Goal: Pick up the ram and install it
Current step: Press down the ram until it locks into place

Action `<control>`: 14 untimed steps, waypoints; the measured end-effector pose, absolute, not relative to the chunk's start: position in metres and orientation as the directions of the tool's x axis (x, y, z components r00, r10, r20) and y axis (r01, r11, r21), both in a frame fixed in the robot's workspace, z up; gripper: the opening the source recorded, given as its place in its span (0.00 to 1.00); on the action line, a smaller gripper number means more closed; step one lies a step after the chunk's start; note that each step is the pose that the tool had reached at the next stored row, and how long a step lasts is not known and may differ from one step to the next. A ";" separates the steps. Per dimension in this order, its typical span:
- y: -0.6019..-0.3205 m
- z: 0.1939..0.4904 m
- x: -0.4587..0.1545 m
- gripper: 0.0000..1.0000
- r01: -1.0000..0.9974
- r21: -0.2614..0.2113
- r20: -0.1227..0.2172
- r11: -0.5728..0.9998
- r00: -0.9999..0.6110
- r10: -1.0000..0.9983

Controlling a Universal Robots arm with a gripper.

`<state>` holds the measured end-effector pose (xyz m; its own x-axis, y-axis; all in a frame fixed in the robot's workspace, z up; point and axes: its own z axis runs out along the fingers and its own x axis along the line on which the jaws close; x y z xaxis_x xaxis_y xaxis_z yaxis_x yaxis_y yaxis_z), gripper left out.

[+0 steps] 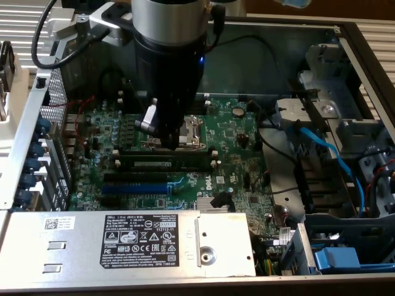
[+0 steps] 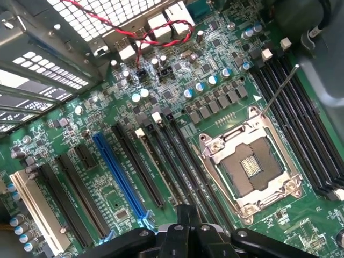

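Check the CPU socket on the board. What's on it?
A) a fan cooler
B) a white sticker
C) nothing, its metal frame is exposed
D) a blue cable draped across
C: the CPU socket sits bare on the green motherboard, with its metal frame and the gold contacts in its middle in plain sight and no cooler, cable or sticker over it.

Open PC case [image 1: 290, 37]: green motherboard [image 1: 231, 132], bare CPU socket [image 2: 250, 169] mid-board, blue expansion slot [image 2: 121, 180] beside black slots. Power supply [image 1: 123, 243] along case's near edge, blue cable [image 1: 330, 151] by the drive bay.
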<state>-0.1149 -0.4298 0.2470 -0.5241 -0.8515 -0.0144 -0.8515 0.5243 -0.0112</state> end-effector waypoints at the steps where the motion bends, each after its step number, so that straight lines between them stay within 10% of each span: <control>1: -0.430 0.247 -0.115 0.10 -0.844 -0.011 -0.014 0.536 -0.536 -0.844; 14: -0.430 0.247 -0.115 0.10 -0.734 -0.011 -0.014 0.679 -0.679 -0.734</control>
<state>-0.1148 -0.4298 0.2470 -0.6787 -0.7343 -0.0139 -0.7342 0.6788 -0.0106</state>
